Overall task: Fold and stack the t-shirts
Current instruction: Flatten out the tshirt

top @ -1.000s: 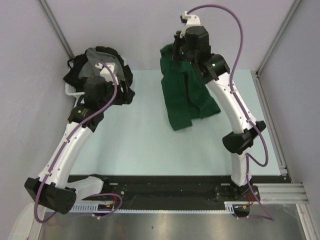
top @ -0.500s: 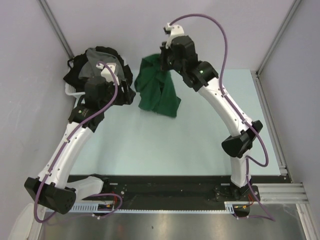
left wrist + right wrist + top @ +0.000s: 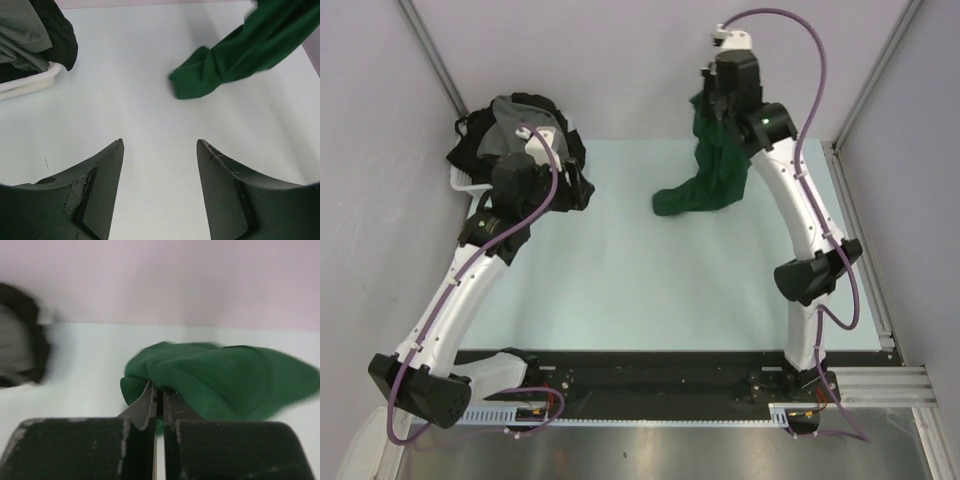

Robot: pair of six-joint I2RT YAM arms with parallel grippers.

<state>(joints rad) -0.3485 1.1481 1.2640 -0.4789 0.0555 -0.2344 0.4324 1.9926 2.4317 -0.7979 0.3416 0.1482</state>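
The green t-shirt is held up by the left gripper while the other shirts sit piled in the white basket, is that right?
Wrong gripper. The green t-shirt is held up by the right gripper, shut on it in the right wrist view; the left gripper is open and holds nothing. The other shirts do sit piled in the white basket.

We see white links on the left arm (image 3: pixel 450 298) and right arm (image 3: pixel 798 205), black joints, looping purple cables (image 3: pixel 770 11); the left tool (image 3: pixel 160 145) has dark, scuffed fingers (image 3: pixel 95 197).
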